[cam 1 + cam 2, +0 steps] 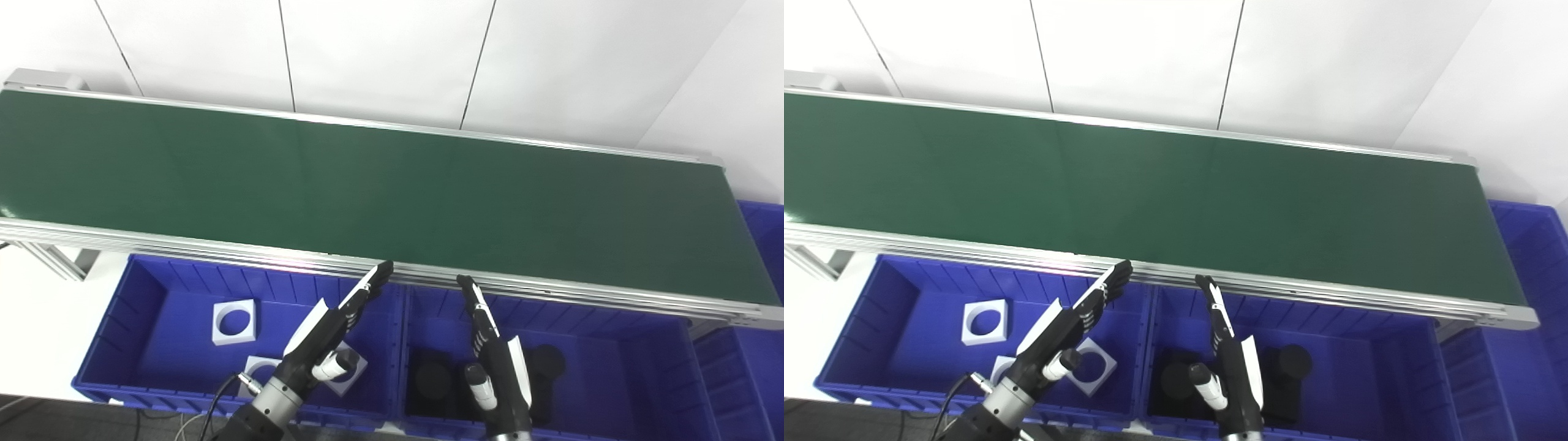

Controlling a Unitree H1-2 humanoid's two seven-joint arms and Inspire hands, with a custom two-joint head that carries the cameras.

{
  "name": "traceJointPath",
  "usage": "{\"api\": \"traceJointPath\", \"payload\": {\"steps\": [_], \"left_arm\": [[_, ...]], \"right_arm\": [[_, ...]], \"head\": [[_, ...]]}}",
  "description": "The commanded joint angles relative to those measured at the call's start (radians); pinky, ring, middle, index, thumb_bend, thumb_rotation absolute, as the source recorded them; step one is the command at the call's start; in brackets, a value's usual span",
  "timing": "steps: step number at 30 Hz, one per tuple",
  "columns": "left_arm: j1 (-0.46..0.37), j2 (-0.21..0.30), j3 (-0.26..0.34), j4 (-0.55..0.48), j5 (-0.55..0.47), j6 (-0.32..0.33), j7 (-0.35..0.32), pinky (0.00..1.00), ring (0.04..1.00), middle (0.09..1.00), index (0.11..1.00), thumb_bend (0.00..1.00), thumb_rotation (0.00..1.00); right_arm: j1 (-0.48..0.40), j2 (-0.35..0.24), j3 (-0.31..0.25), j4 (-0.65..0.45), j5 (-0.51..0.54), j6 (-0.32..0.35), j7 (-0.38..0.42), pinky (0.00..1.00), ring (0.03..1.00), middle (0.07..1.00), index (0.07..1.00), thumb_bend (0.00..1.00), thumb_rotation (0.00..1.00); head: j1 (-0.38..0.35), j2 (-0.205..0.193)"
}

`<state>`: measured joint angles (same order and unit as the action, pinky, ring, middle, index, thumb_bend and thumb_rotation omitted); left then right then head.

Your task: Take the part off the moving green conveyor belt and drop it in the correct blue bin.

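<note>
The green conveyor belt [367, 177] runs across the view with no part on it. My left hand [331, 331] is open and empty, fingers stretched toward the belt's near rail, above the left blue bin [147, 294]. My right hand [493, 355] is open and empty, fingers pointing at the rail, above the middle blue bin [612, 361]. The left bin holds white square parts with round holes [233, 321]. The middle bin holds black round parts [548, 361].
A third blue bin [765, 288] stands at the belt's right end. The belt's aluminium rail [551, 288] runs just beyond my fingertips. A white wall stands behind the belt. A cable [214, 404] loops by my left wrist.
</note>
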<state>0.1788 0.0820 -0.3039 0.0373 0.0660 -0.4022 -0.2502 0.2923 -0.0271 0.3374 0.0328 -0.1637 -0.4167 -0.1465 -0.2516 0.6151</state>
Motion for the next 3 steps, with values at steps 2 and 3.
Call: {"api": "traceJointPath", "payload": {"steps": [2,3], "left_arm": [[-0.024,-0.012,-0.005,-0.077,-0.029,-0.037,-0.005,1.0,1.0,1.0,1.0,0.95,1.0],[-0.032,-0.01,-0.008,-0.1,-0.036,-0.044,-0.009,1.0,1.0,1.0,1.0,0.96,1.0]], "right_arm": [[0.001,0.018,-0.001,-0.086,-0.01,-0.049,0.017,1.0,1.0,0.997,0.947,1.0,1.0],[0.002,0.019,-0.003,-0.119,-0.016,-0.042,0.024,1.0,1.0,0.995,0.949,1.0,1.0]], "head": [[0.001,-0.001],[-0.001,0.0]]}}
